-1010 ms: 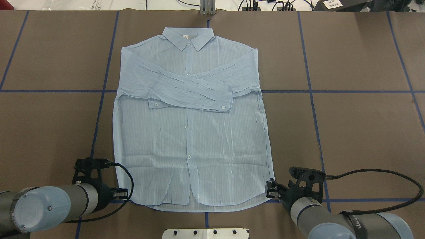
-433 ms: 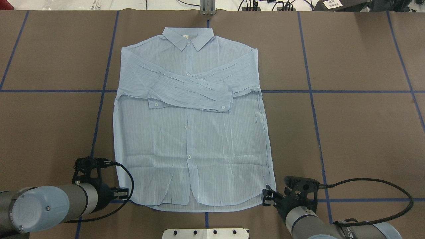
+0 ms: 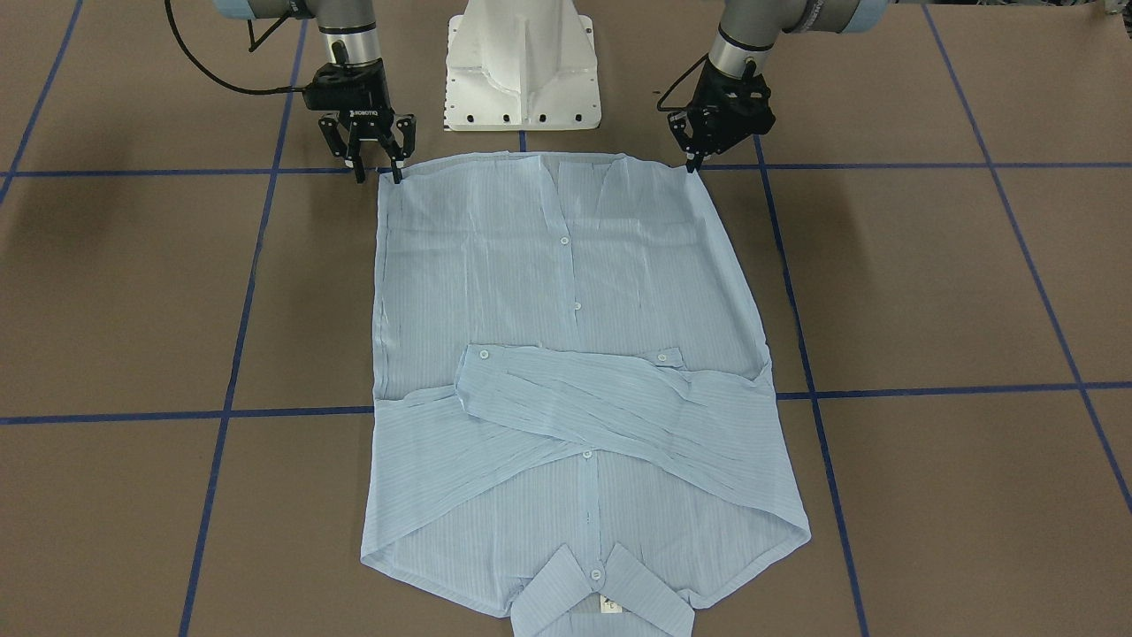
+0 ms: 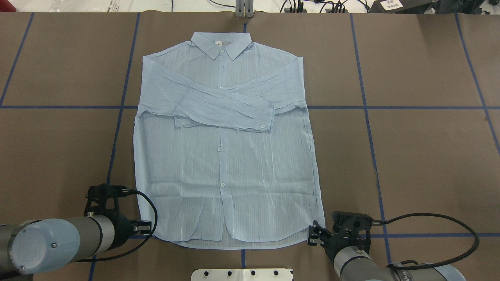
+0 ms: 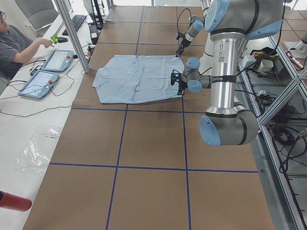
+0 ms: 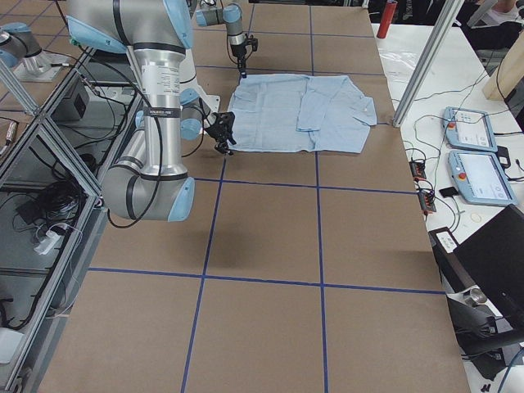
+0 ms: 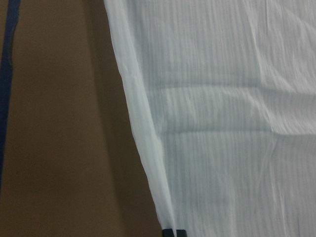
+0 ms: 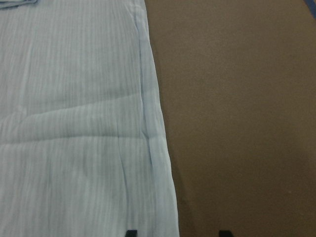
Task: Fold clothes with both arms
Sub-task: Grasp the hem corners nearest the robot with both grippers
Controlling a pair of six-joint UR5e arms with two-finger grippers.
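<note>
The pale-blue shirt (image 4: 226, 164) lies flat and buttoned on the brown table, collar at the far side, both sleeves crossed over the chest. My left gripper (image 4: 145, 226) sits at the hem's near left corner. In the front-facing view this gripper (image 3: 692, 161) looks narrow, and in the left wrist view its fingertips (image 7: 170, 232) meet on the shirt edge (image 7: 148, 163), so it is shut on the fabric. My right gripper (image 4: 311, 235) is at the near right hem corner, open. Its fingertips (image 8: 131, 233) straddle the shirt's side edge (image 8: 158, 148).
The white pedestal (image 3: 522, 62) stands at the near edge between the arms. Blue tape lines (image 4: 367, 117) grid the table. A person (image 5: 19, 43) sits at a side table with tablets (image 5: 48, 67) beyond the collar end. A red bottle (image 5: 14, 201) lies there too.
My right gripper has slid toward the robot and inward to the shirt's near right hem corner. The left arm and the shirt have stayed still.
</note>
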